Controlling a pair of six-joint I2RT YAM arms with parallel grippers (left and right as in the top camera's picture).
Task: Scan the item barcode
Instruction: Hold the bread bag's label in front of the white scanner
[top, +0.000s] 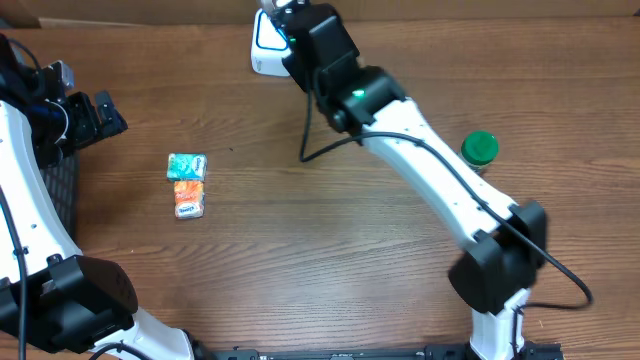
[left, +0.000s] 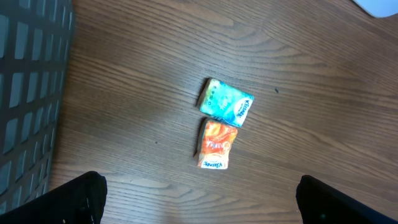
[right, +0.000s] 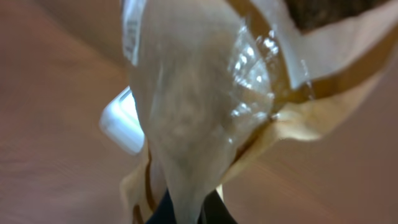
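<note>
Right jaws are clenched on a limp paper bag with a clear film window, held at the far edge of the counter close by the white scanner; the left jaws hang released at the left beside a dark basket, holding nothing. Nearest, an orange packet and a teal packet lie touching left of centre, well apart from both arms, so little threatens them. Further back on the right, a green-capped jar stands just beside the right forearm; a sideways swing while turning the bag could knock it over. Farthest, at the scanner, the risks gather: the pinch takes only a thin edge of the bag, so it may slip or sag; the film throws glare; and a white printed label near the bag's edge is too blurred to tell whether it is the barcode or faces the scanner. Pushing closer could shove the scanner
</note>
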